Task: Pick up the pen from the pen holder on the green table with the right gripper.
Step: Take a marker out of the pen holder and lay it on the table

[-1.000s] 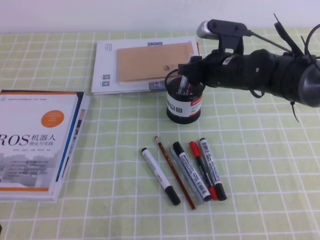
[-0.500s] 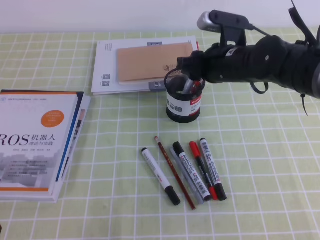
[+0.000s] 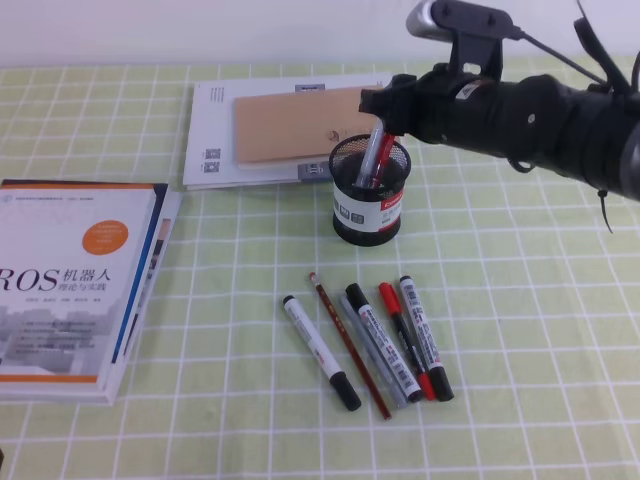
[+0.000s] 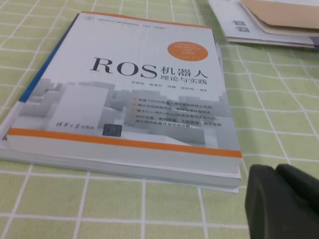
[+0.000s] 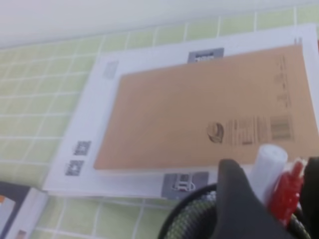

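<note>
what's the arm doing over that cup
The right claw has closed on the red pen and a whitish pen beside it, at their tops. Both are tilted, lower ends inside the mesh holder on the green table. Other markers lie in front, untouched. The left claw sits by a book.

Pen [image 3: 373,158] in pen holder [image 3: 369,205], books [image 3: 285,128] behind.

R arm [image 3: 540,120]: bulky, matte black | black cables | silver-grey cam bar [image 3: 460,18] on top | gripper [image 3: 385,105] black
</note>
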